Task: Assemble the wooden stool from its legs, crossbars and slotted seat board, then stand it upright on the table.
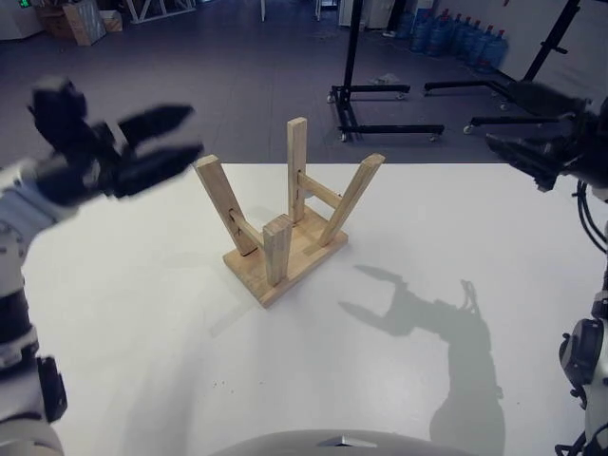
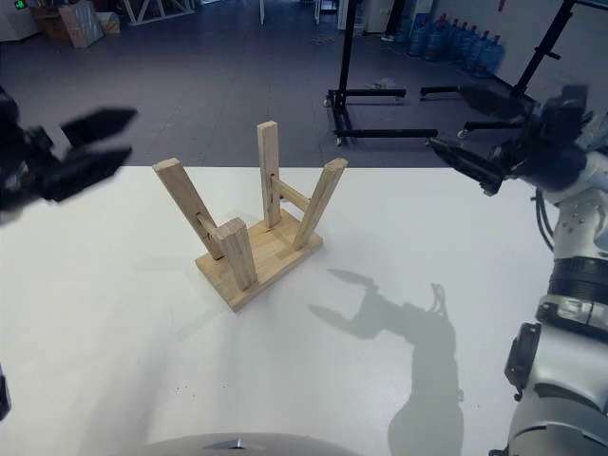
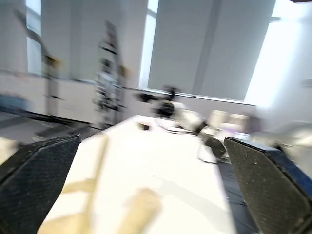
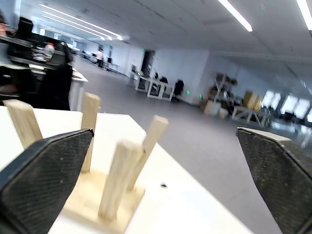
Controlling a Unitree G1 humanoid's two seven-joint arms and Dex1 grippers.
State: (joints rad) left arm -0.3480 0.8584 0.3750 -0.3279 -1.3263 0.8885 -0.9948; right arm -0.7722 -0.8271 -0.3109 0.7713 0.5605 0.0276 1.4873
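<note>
The stool (image 1: 285, 228) stands legs-up, well in from the table's (image 1: 475, 399) side edges, with the left gripper (image 1: 195, 131) and right gripper (image 2: 461, 161) both spread wide, well apart from it.

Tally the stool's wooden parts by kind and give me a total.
Legs: 4
Crossbars: 2
Seat board: 1
Total: 7
</note>
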